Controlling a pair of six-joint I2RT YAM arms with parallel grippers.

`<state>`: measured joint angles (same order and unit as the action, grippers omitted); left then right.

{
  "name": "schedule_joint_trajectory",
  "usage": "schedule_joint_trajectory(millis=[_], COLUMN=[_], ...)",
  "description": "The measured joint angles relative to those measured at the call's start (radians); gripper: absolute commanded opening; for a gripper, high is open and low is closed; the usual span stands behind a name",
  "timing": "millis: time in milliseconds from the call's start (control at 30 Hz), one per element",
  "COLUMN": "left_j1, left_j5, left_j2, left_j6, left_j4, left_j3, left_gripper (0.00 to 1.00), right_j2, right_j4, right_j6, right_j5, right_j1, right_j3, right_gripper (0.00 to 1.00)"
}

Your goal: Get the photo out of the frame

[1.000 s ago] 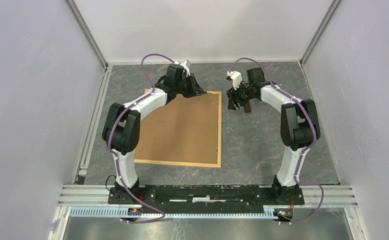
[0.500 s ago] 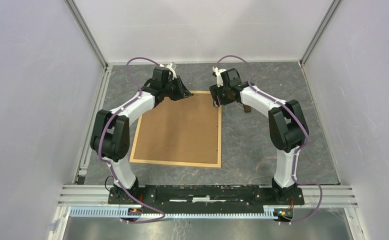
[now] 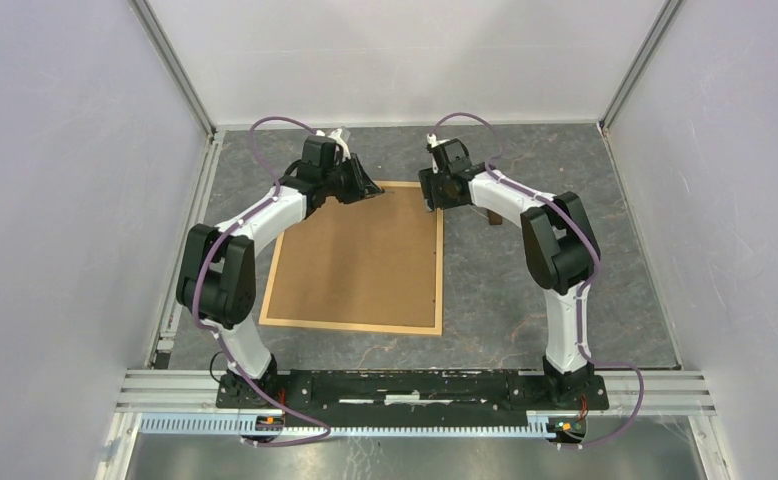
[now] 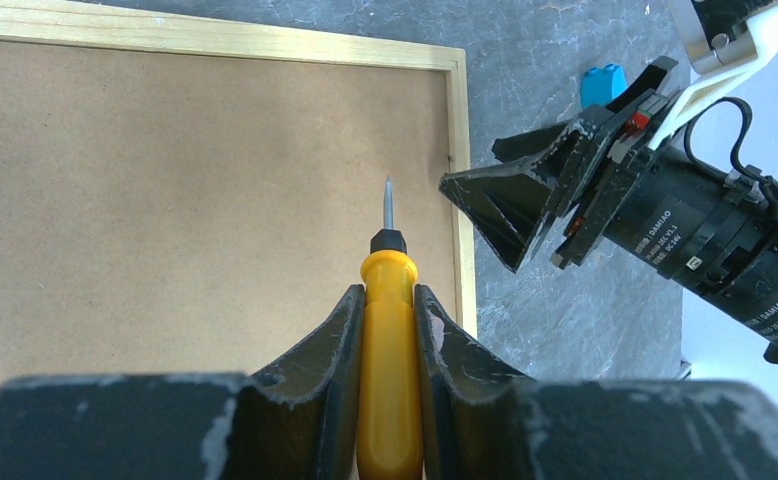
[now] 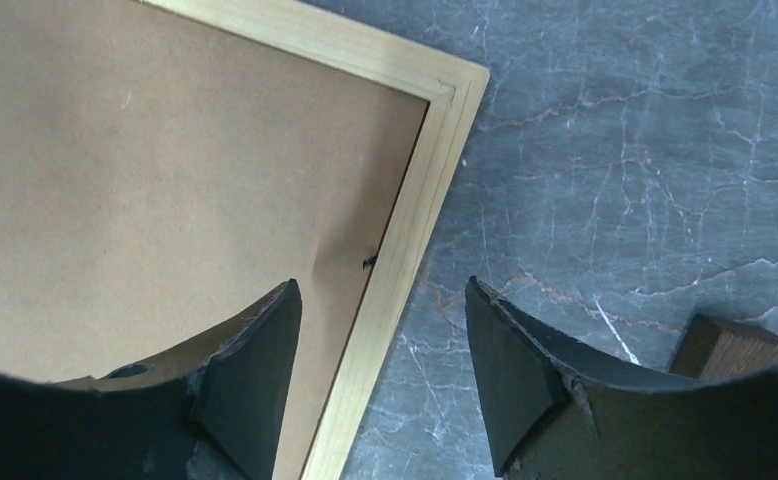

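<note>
Both arms have swung to the left since the earlier frame: the right gripper (image 5: 380,290) has left the small brown block (image 5: 730,350) and now hangs over the far right corner of the frame (image 3: 357,326), while the left gripper (image 4: 388,300) has shifted left along the far edge.

Current state:
- The frame lies flat on the table (image 3: 525,290), back side up. The brown backing board (image 3: 355,255) sits fully inside the wood rim.
- The photo is not visible. It is judged to lie under the backing board, inside the frame.
- The left gripper pinches a yellow screwdriver (image 4: 389,262) by its handle. The metal tip points at the backing board, just beside the right rim; contact cannot be confirmed.
- The right gripper's fingers are spread and hold nothing. They straddle the rim near a small dark tab (image 5: 369,262) at the board's edge.

Progress: early stage. No part of the backing is lifted and no retaining tab appears released. Remaining work, as judged: free the tabs, lift out the backing board, then withdraw the photo.
</note>
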<state>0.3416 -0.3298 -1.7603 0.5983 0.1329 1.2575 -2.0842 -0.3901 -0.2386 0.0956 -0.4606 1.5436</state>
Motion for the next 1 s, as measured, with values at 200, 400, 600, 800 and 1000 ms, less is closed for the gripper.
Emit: schedule_joint_trajectory(millis=[200, 400, 600, 800, 1000], left_j1=[0.0, 0.0, -0.005, -0.009, -0.013], left_j5=[0.006, 0.01, 0.012, 0.012, 0.011], left_j2=[0.0, 0.0, 0.0, 0.0, 0.0], left_j6=[0.0, 0.0, 0.0, 0.0, -0.001], left_j4=[0.0, 0.0, 0.0, 0.0, 0.0], left_j3=[-0.004, -0.005, -0.005, -0.005, -0.005], left_gripper=[0.02, 0.02, 0.02, 0.02, 0.02], right_j2=[-0.036, -0.057, -0.058, -0.056, -0.056], right_j4=[0.006, 0.009, 0.013, 0.028, 0.026], right_j6=[-0.016, -0.032, -0.04, -0.058, -0.067], right_j5=[0.037, 0.051, 0.056, 0.051, 0.048], right_j1=[-0.002, -0.002, -0.004, -0.004, 0.005], right_j3=[0.032, 0.035, 0.033, 0.021, 0.021], right_gripper=[0.59, 0.51, 0.43, 0.31, 0.1])
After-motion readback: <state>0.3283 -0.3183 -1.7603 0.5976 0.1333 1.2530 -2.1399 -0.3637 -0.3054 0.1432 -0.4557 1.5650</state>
